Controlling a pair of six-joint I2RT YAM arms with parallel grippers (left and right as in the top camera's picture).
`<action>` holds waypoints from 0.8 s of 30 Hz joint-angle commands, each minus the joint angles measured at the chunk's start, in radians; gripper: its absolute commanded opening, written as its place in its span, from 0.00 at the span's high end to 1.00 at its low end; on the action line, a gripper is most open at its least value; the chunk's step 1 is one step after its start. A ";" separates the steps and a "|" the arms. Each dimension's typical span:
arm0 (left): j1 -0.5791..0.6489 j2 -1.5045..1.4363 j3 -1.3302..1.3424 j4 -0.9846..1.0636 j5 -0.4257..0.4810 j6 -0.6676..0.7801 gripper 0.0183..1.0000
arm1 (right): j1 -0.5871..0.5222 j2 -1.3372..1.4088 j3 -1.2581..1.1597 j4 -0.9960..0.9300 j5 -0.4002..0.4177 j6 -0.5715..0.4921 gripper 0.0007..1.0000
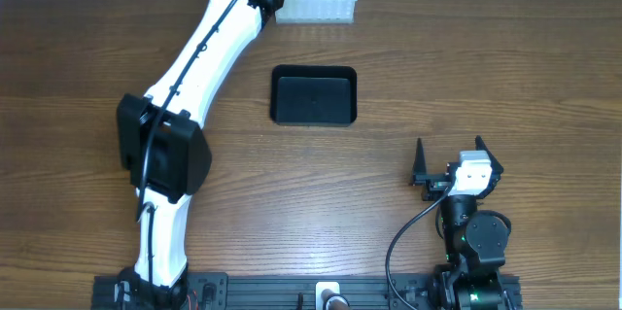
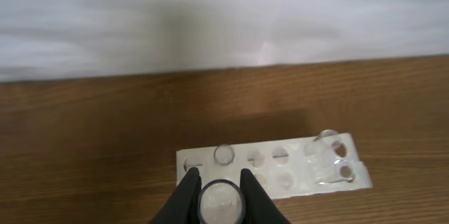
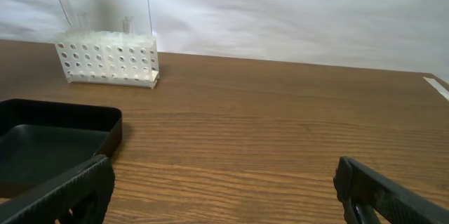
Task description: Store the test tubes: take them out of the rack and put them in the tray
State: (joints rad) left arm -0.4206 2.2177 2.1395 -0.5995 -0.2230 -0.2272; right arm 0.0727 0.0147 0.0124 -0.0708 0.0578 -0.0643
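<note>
We see L jaws gripping clear cylindrical test tube point(image 2: 221, 204) above white plastic rack point(image 1: 321, 7), upper frame, bound for black rectangular tray point(image 1: 275, 96); R jaws wide, idle.

Setting: a wooden table point(image 1: 525, 67), brown w/ grain running horiz. in the top view, filled the scene. Behind its far edge stood a plain white backdrop point(image 3: 295, 13), slightly creased, w/ a soft grey shadow. Lighting was even.

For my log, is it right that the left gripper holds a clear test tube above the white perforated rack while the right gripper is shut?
Not quite: the right gripper is open, as the right wrist view shows. The left gripper does hold the clear test tube above the white perforated rack.
</note>
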 commanded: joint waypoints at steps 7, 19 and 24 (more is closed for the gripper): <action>0.000 -0.150 0.034 -0.062 -0.022 0.018 0.98 | 0.000 -0.010 -0.007 -0.002 -0.008 -0.004 0.01; 0.000 -0.209 0.034 -0.435 0.136 -0.141 0.98 | 0.000 -0.010 -0.007 -0.001 -0.008 -0.004 0.01; 0.000 -0.201 0.034 -0.581 0.224 -0.178 0.98 | 0.000 -0.010 -0.007 -0.002 -0.008 -0.004 0.01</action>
State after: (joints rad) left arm -0.4206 2.0327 2.1548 -1.1496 -0.0856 -0.3550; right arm 0.0727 0.0147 0.0124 -0.0708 0.0582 -0.0647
